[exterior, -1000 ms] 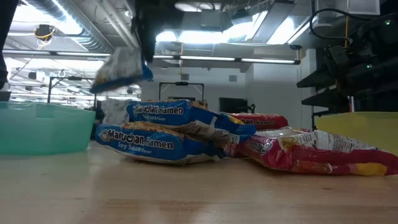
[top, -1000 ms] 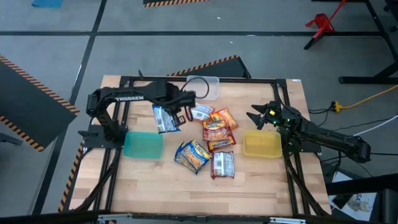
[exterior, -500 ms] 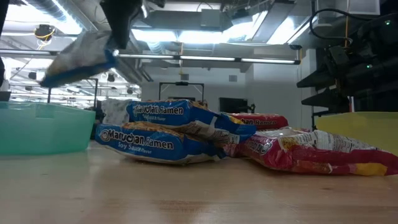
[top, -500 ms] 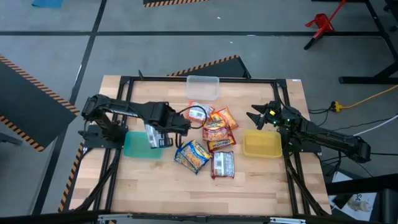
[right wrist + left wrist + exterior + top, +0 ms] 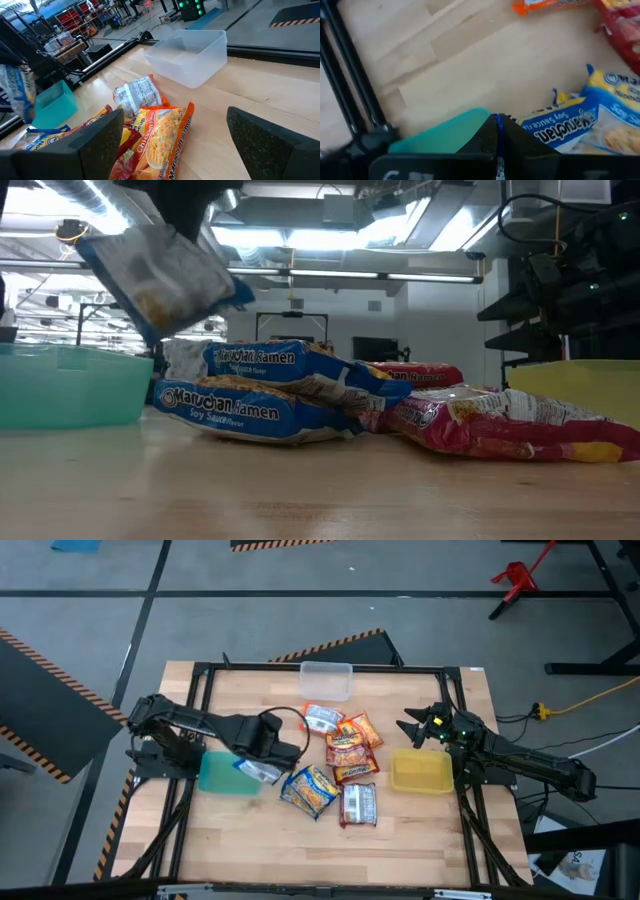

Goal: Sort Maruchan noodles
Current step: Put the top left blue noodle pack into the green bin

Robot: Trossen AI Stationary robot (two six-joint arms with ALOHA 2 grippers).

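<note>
My left gripper [image 5: 278, 747] is shut on a blue-and-white Maruchan packet [image 5: 258, 770], which hangs over the right rim of the teal bin [image 5: 226, 773]. In the low view the packet [image 5: 160, 280] is in the air above that bin [image 5: 60, 385]. Several packets lie flat mid-table: blue-and-yellow ones [image 5: 310, 790], orange-red ones [image 5: 348, 752] and a dark red-and-white one [image 5: 358, 804]. My right gripper [image 5: 415, 727] is open beyond the far edge of the yellow bin [image 5: 421, 771] and touches nothing. My left gripper pinches the packet between its two shut fingers [image 5: 490, 137], coming from above. It holds the packet by its upper edge [image 5: 190, 235]. The packet is lifted clear and hangs tilted below the fingers, and the fingers hide the exact spot of contact.
A clear bin [image 5: 326, 680] stands at the table's far edge, and also shows in the right wrist view [image 5: 192, 55]. A white packet [image 5: 322, 719] lies just in front of it. Black frame rails run along the table's sides. Bare wood lies along the near edge.
My left gripper has carried the packet toward the near edge and the teal bin, staying shut on it. The packet has swung as it went, and in the low view it has turned from nearly edge-on to showing its face.
</note>
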